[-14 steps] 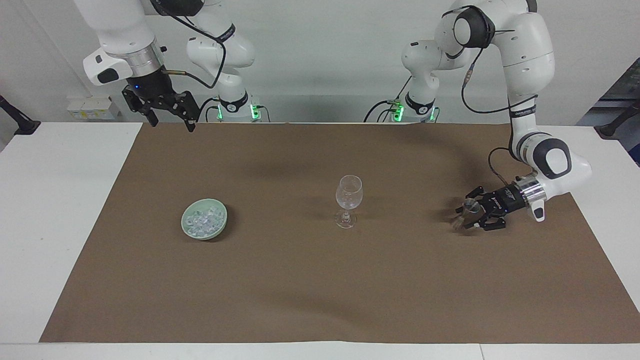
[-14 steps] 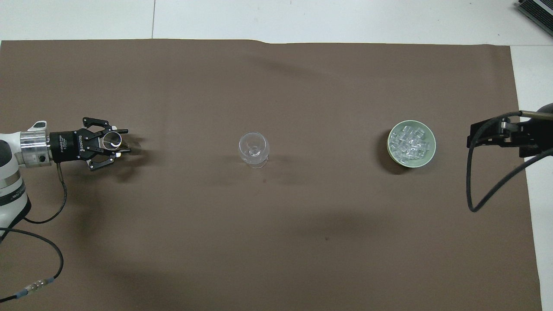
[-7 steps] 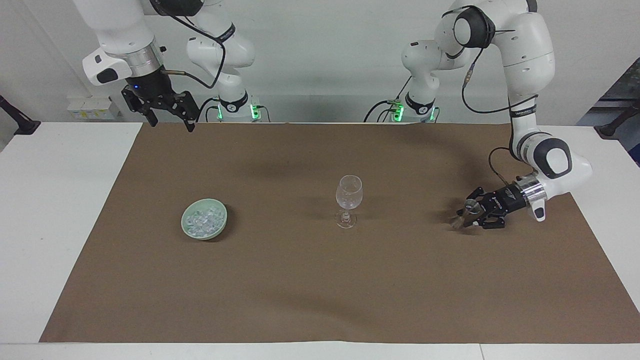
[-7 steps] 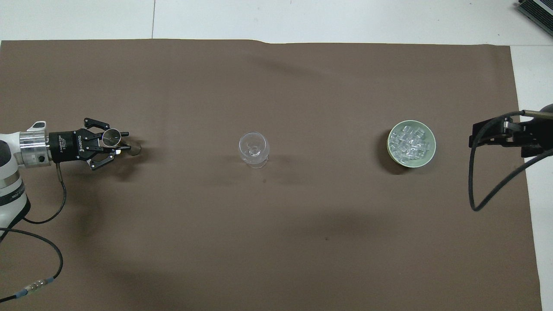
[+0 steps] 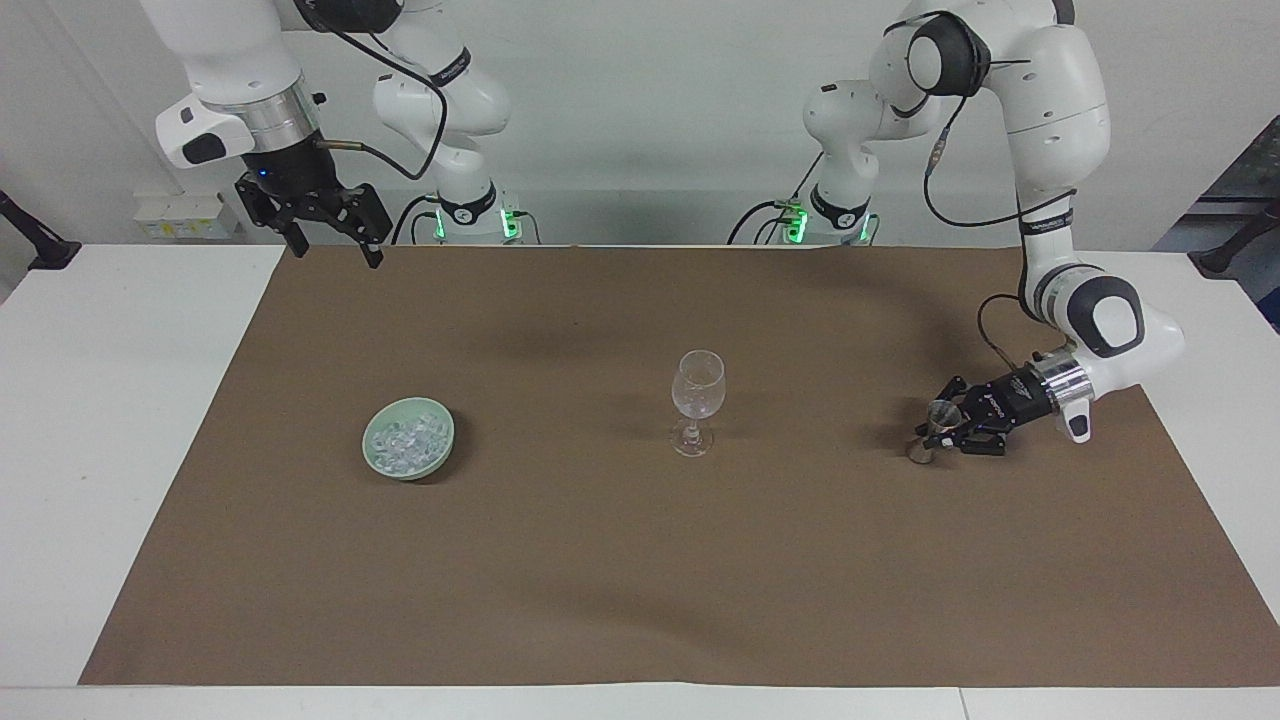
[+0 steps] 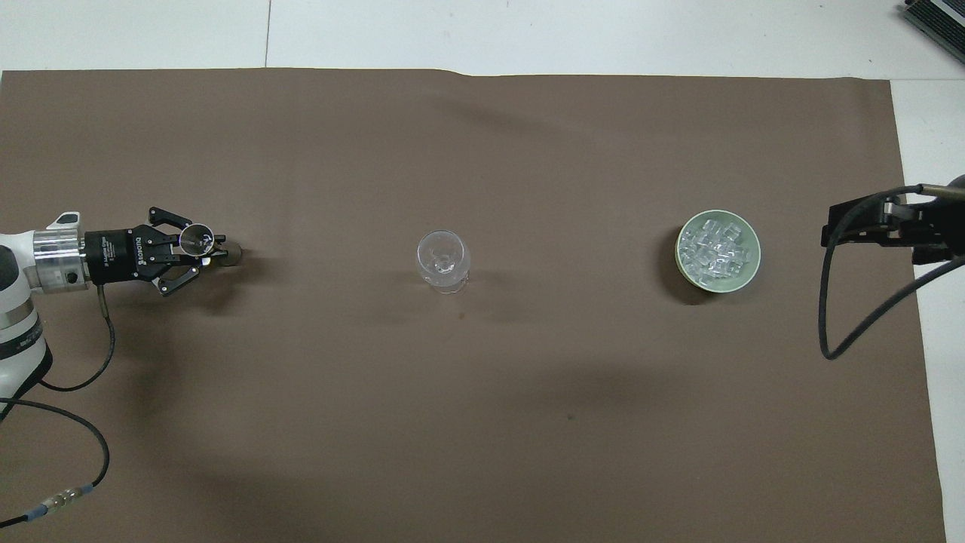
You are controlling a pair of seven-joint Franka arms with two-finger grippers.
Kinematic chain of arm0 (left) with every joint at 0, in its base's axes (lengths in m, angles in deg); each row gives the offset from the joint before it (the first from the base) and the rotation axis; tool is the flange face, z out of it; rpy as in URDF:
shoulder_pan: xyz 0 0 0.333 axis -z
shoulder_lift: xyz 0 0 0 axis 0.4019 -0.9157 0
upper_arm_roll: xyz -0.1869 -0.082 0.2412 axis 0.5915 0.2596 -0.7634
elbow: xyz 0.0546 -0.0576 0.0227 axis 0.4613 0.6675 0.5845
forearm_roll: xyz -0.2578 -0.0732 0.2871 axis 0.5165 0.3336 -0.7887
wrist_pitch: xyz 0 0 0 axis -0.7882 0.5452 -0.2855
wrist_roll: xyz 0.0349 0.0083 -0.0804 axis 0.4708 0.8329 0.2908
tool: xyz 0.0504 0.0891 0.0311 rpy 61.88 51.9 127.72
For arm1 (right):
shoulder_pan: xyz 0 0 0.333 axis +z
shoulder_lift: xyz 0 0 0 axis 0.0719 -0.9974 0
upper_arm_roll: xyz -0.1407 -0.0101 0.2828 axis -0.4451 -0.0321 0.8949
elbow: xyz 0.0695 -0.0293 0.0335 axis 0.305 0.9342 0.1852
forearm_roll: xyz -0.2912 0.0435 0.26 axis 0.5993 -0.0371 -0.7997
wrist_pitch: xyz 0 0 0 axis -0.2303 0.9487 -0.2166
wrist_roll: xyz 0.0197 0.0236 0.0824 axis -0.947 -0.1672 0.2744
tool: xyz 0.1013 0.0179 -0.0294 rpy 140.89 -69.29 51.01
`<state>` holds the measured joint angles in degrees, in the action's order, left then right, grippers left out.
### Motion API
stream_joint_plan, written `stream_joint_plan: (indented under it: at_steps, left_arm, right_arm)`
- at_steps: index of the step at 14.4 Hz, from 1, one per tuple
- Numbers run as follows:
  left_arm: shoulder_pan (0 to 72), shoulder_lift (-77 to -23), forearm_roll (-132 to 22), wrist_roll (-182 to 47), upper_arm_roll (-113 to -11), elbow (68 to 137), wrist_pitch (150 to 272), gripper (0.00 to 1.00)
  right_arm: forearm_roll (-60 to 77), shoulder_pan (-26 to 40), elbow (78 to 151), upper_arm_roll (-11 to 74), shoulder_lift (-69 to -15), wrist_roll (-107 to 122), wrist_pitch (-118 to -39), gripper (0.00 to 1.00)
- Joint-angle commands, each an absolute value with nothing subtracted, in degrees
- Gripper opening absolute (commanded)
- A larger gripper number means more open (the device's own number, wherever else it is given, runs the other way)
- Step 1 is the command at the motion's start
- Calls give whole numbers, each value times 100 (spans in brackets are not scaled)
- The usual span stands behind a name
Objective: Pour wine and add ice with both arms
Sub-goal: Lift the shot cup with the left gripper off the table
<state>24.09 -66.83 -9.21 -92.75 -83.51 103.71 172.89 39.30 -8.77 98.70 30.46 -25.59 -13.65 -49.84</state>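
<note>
A: Start at the jaws. What is the left gripper (image 5: 938,432) doing?

B: Its fingers are clamped on a small metal jigger (image 5: 932,432), a double-cone measure standing upright on the brown mat (image 5: 600,560), long axis vertical, open mouth up. A second ago the fingers stood wider around it; they have since drawn in until they pinch its waist. In the overhead view the gripper (image 6: 205,251) comes in level from the left arm's end, and the jigger's mouth (image 6: 195,238) is a bright ring.

A: Can you see wine in it?

B: I cannot tell; the cup is too small to read any liquid.

A: Any writing?

B: White lettering runs along the gripper's black body, but I can't read it.

A: And the right gripper (image 5: 330,240)?

B: Jaws spread wide, holding nothing, raised over the mat's right end in the overhead view. It has shifted slightly sideways since the earlier frame.

A: Take the wine glass (image 5: 697,400) as the landmark.

B: It stands upright mid-mat, stem vertical, unmoved. The jigger is well apart from it toward the left arm's end. Toward the right arm's end, about as far away, sits the pale green bowl (image 5: 368,450) with the ice (image 5: 405,440) heaped inside, also unmoved.
</note>
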Motion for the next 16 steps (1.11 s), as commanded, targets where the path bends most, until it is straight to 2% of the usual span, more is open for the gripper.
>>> stream_joint_plan:
  at_steps: [1,9,16]
  left_arm:
    - [2422,-6634,-878,-9246,-8439,10409,17078,0]
    - [2466,-6564,-1316,-9553,-8703,9997,16761,0]
    - [2607,-5844,-1800,-10905,-8721,9952,16761,0]
  right_arm:
    - [3771,-975,9884,3076,-2571,-1147,-5071,100]
    - [3771,-975,9875,3076,-2580,-1183,-5045,100]
    - [3762,-975,9875,3076,-2571,-1183,-5045,100]
